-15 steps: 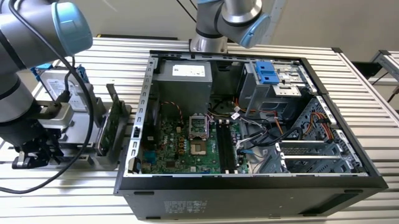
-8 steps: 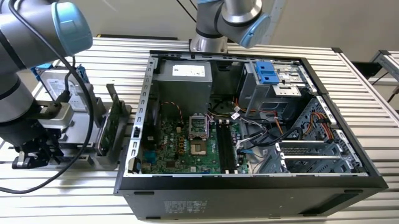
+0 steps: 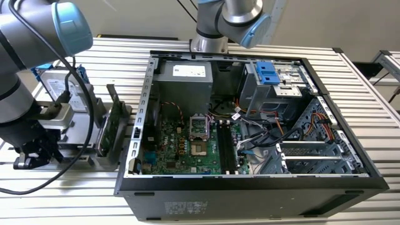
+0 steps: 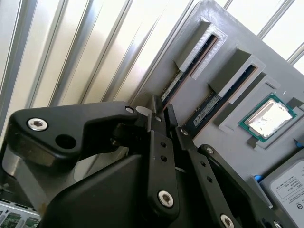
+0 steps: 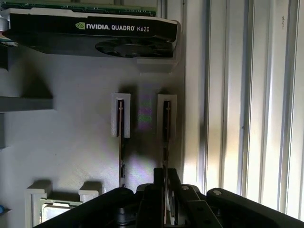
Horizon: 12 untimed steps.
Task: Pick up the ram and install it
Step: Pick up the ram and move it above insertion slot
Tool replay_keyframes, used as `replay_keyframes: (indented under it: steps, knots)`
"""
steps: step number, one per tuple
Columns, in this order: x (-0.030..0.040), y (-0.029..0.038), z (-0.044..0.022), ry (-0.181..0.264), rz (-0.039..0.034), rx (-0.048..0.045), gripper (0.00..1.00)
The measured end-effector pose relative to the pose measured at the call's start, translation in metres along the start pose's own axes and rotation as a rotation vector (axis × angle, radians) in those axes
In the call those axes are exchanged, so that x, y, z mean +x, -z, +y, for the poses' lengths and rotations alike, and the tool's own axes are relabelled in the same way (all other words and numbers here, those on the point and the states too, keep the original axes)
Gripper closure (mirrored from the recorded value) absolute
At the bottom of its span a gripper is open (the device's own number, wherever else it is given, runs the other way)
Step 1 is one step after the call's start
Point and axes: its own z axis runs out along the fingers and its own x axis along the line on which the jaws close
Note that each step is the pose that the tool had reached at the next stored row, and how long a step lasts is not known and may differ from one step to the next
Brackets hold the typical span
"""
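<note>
Two rams stand on edge in slots of a grey holder (image 5: 71,142). In both wrist views my gripper (image 5: 165,183) (image 4: 163,111) sits over the outer ram (image 5: 166,128) (image 4: 190,71), its two dark fingers closed against that stick's sides. The stick is still seated in its slot. The other ram (image 5: 121,137) (image 4: 223,95) stands free in the neighbouring slot. In the exterior view my gripper (image 3: 28,159) is low over the holder (image 3: 81,126), at the exterior view's left of the open computer case (image 3: 250,183). The motherboard's long memory slots (image 3: 225,150) lie inside the case.
A black graphics card (image 5: 95,35) stands in the holder beyond the rams. A processor chip (image 4: 268,116) lies in a recess beside them, and a hard drive (image 3: 62,86) stands at the holder's far end. A second arm's base (image 3: 225,23) rises behind the case. Cables cross the case interior.
</note>
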Motion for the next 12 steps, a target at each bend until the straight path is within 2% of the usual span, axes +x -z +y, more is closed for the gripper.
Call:
replay_keyframes:
  steps: [12]
  knots:
    - [0.0000,-0.0004,0.0000,0.000,-0.0001,0.0007,1.00]
